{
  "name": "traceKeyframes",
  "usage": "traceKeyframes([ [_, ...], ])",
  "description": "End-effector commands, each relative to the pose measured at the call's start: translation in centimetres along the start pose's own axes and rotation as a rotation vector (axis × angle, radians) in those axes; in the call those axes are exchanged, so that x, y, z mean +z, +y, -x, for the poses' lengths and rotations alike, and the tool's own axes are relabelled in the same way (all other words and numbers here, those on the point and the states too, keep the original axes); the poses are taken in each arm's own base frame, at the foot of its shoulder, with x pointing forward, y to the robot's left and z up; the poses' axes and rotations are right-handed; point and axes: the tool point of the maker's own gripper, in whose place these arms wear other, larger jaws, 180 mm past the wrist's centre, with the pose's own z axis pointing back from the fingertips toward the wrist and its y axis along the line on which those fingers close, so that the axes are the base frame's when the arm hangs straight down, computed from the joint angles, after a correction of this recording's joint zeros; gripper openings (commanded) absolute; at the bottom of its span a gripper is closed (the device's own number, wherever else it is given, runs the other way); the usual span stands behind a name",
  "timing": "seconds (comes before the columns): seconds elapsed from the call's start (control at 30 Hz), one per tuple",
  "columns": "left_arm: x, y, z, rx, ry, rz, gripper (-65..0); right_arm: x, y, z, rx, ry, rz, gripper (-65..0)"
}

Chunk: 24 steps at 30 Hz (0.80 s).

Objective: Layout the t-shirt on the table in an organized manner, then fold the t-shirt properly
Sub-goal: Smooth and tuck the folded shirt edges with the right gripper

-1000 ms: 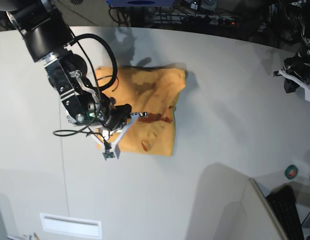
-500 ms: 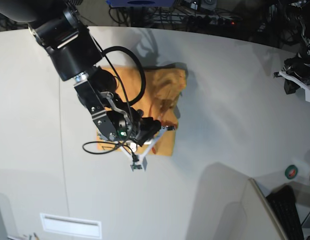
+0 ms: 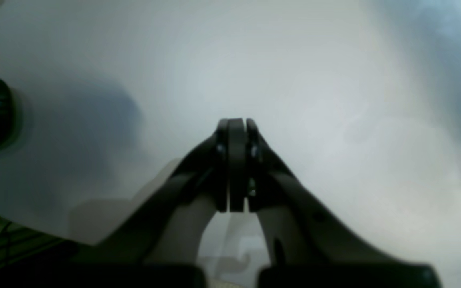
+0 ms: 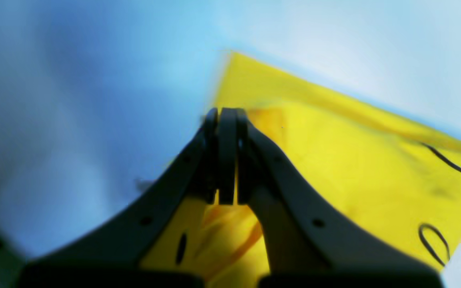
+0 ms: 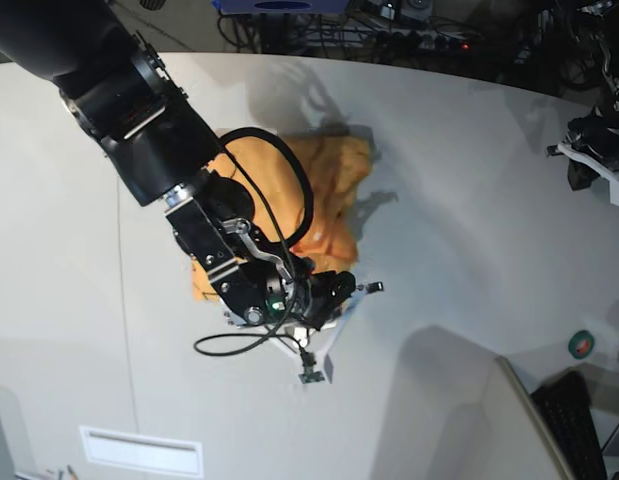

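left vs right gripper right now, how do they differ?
The right gripper hangs over the t-shirt; the left gripper has only bare table beneath it. In the base view the right arm reaches across the table's middle, while the left sits parked at the far edge. Both are shut, holding nothing.

Right arm [image 5: 159, 150] over t-shirt [image 5: 334, 185] (rumpled)

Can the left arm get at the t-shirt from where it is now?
Probably not without a long move. The left gripper sits shut at the far table edge, over bare surface, and the right arm lies across much of the t-shirt.
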Motion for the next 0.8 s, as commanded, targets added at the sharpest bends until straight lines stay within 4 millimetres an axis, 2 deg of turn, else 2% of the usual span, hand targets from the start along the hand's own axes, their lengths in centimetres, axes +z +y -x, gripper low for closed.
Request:
traceKeyframes([
  [0.0,0.3,0.6,-1.7,-0.013,-0.046,-0.008,-65.0,0.9,-0.4,-0.5,-0.012,-0.01,0.012,-65.0],
  [0.17,0.3,0.6,-1.6,-0.014,-0.044,-0.008,-65.0,2.6,0.4,3.5,-0.059,0.064,-0.013,-65.0],
  [0.23,0.3,0.6,-1.6,-0.014,-0.044,-0.008,-65.0,2.5,0.7,5.4,-0.071,0.109,-0.02,-65.0],
  [0.4,0.3,0.6,-1.6,-0.014,-0.044,-0.008,-65.0,0.9,-0.4,7.4,-0.084,0.127,0.016,-65.0],
  [0.53,0.3,0.6,-1.5,-0.014,-0.041,-0.009,-65.0,-1.0,-2.3,7.0,-0.083,0.104,0.076,-65.0],
  [0.77,0.3,0.6,-1.4,-0.014,-0.04,-0.009,-65.0,-2.1,-1.0,2.0,-0.064,0.024,0.075,-65.0],
])
